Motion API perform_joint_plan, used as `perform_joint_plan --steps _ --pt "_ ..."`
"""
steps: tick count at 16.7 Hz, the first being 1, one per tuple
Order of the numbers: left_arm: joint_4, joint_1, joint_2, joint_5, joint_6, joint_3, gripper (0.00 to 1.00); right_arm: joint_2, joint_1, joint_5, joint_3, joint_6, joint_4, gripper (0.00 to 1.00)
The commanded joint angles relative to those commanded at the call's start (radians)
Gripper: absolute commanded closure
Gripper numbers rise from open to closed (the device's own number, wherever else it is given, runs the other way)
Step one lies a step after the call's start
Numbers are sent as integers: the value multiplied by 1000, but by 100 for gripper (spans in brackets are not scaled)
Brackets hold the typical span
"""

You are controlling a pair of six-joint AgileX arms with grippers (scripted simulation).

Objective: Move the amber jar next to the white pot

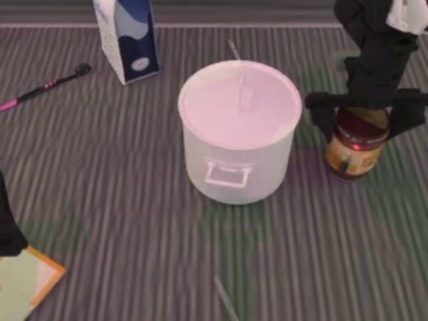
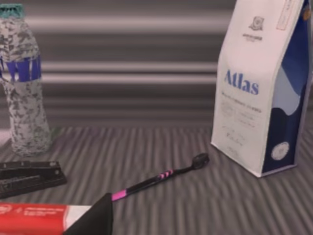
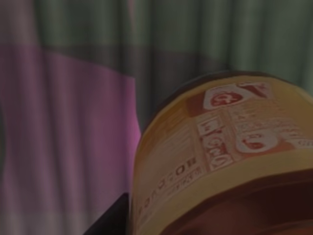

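The amber jar (image 1: 351, 157) with its dark lid and yellow-orange label stands just right of the white pot (image 1: 237, 134), a narrow gap between them. My right gripper (image 1: 364, 114) comes down from above and is shut on the amber jar, one black finger on each side of the lid. In the right wrist view the jar's label (image 3: 220, 147) fills the lower right and a dark finger (image 3: 110, 220) lies against its side. The pot's lid is on and its handle faces the table's front. My left gripper (image 1: 8, 231) stays parked at the left edge.
A blue-and-white carton (image 1: 127, 37) (image 2: 261, 88) stands at the back left, with a black-and-pink toothbrush (image 1: 43, 85) (image 2: 156, 181) beside it. A water bottle (image 2: 22, 83), a black flat object (image 2: 29, 178) and a red tube (image 2: 34, 218) lie near the left arm. An orange-edged card (image 1: 27, 281) sits front left.
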State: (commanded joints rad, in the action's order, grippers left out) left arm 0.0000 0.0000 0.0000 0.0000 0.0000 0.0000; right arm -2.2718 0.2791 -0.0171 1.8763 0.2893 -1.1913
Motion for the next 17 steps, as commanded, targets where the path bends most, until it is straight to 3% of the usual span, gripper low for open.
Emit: perform_joint_plan --steps 11,17 --pt "0 0 0 0 0 0 0 0 0 0 0 0 0 2" --pt "0 0 0 0 0 0 0 0 0 0 0 0 0 0"
